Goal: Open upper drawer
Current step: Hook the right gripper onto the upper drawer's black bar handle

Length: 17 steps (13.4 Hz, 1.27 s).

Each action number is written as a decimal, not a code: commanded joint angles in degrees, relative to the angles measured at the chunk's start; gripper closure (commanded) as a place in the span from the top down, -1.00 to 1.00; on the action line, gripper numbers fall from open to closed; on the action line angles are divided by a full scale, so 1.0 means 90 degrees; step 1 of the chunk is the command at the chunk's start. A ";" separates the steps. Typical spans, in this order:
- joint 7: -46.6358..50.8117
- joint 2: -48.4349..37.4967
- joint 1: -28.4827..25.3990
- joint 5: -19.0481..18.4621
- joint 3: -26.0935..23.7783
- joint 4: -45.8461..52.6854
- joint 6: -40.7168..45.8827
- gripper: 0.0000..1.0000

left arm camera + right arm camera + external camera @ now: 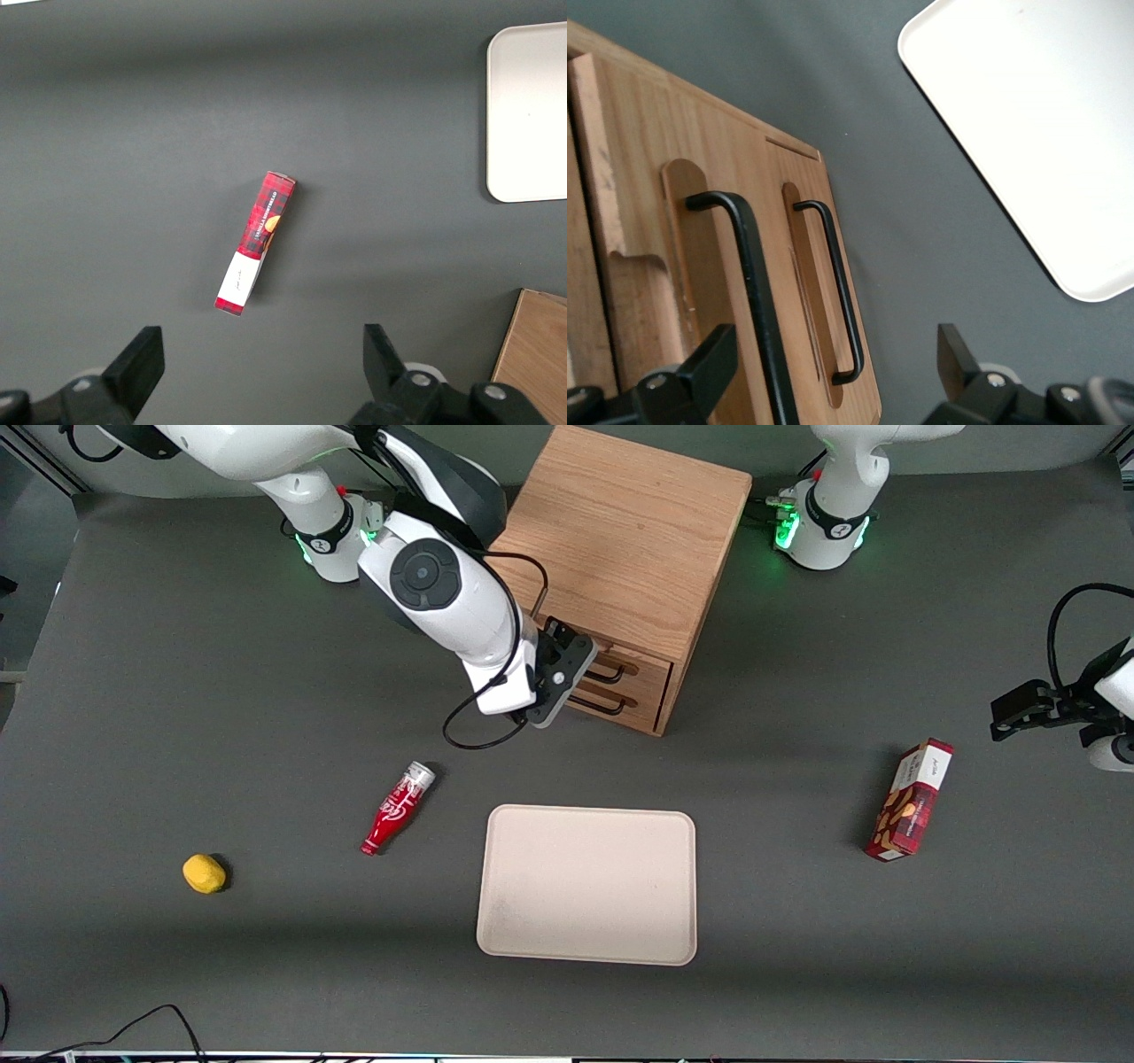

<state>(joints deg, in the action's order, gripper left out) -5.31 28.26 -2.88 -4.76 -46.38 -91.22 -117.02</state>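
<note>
Two black bar handles [753, 301] face my jaws [833, 372], which stand apart just in front of the cabinet [620, 558]. Upper drawer [631, 660] is shut; its handle's long axis crosses the gap between my fingers, nearer one finger [709, 359].

Gripper [833, 363] low, tilted steeply down (fingers spread wide)

upper drawer [631, 662] partly hidden by tool [578, 682]
</note>
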 commanded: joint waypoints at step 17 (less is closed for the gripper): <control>-0.1206 0.0336 -0.0090 -0.0848 0.0855 0.0447 -0.0406 1.00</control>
<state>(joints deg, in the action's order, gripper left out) -13.88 29.34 -3.21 -11.62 -40.09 -90.72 -120.57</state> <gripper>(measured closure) 0.000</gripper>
